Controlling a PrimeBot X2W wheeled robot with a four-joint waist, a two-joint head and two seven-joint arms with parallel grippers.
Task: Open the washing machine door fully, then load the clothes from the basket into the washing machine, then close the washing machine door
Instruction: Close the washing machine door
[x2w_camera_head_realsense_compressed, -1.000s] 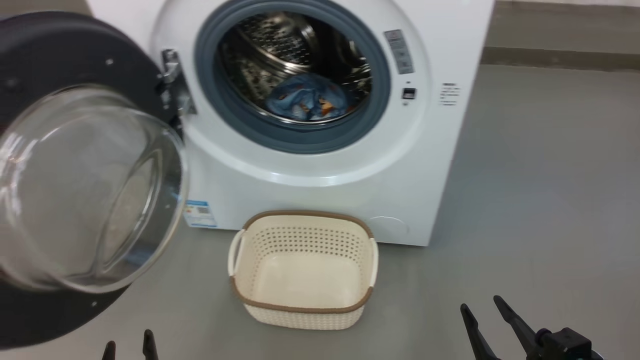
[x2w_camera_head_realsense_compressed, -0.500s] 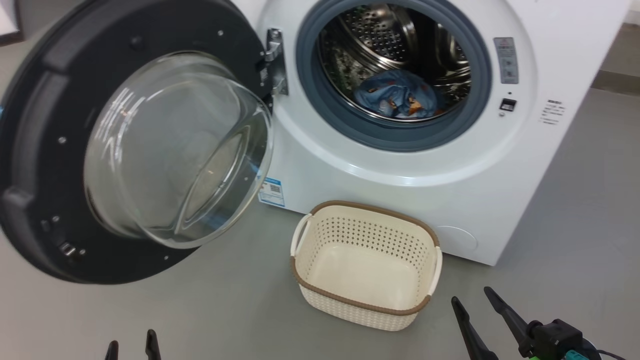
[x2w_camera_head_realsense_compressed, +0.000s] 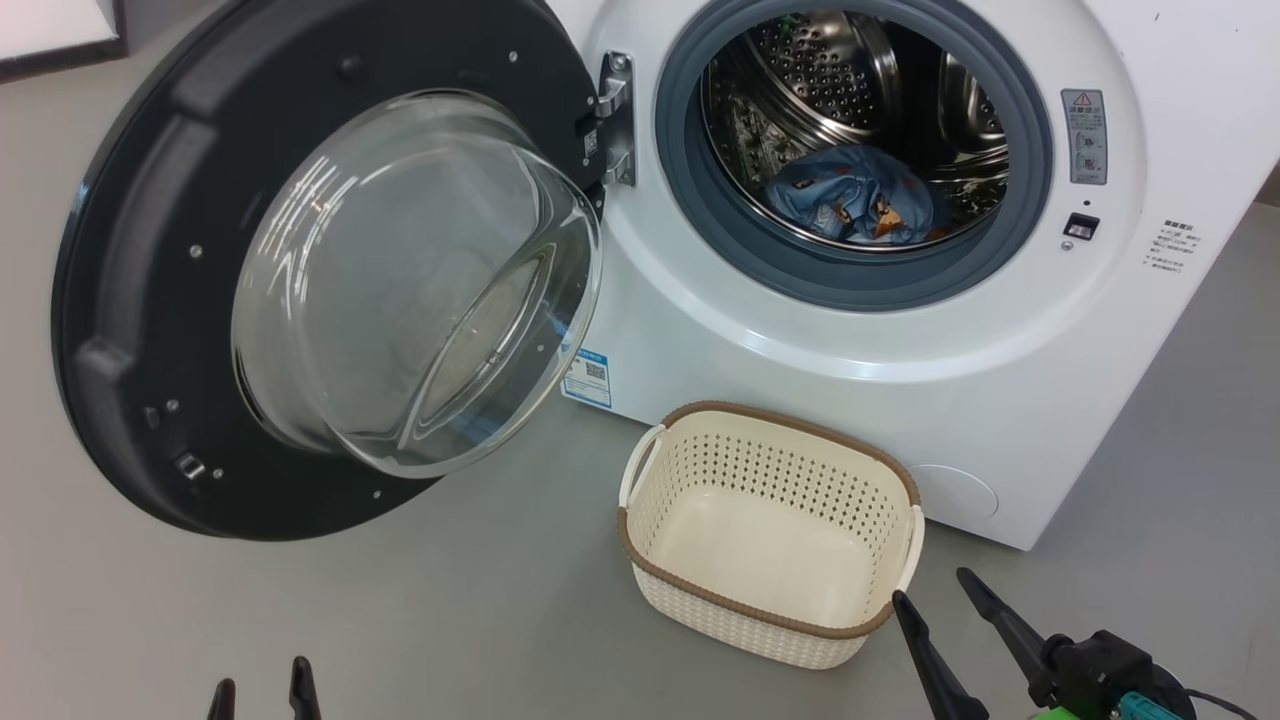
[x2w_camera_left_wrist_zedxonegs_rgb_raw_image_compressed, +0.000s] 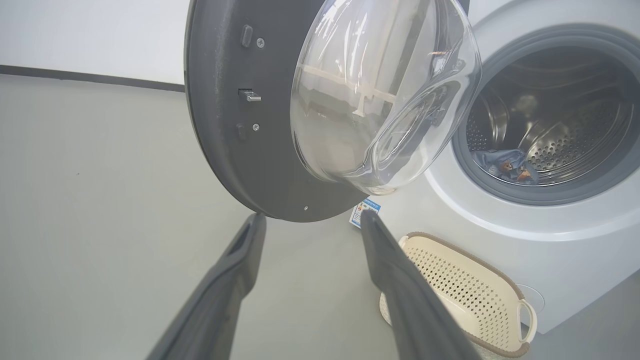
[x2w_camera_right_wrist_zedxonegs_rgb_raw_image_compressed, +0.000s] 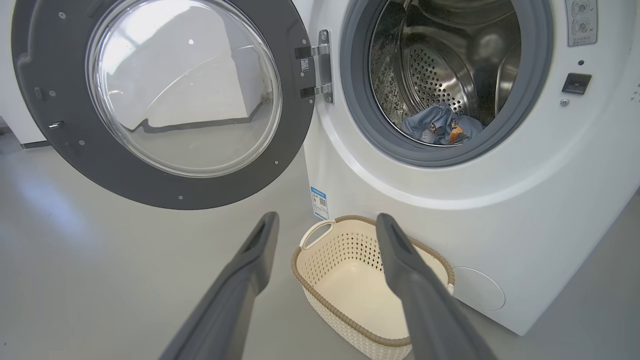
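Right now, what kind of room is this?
Probably a laundry room: a big white front-loading washing machine with its door open, a small cream perforated plastic basket on the floor before it, and light blue printed clothes lying in its steel drum.

Bright, even, diffuse light; shadows faint. White glare streaks on the glass of the washing machine door (x2w_camera_head_realsense_compressed: 420, 280). Drum (x2w_camera_head_realsense_compressed: 850, 90) right of the door is darker, with specular spots. Head view sharp. Wrist views bow lines toward the edges, foreground slightly soft.
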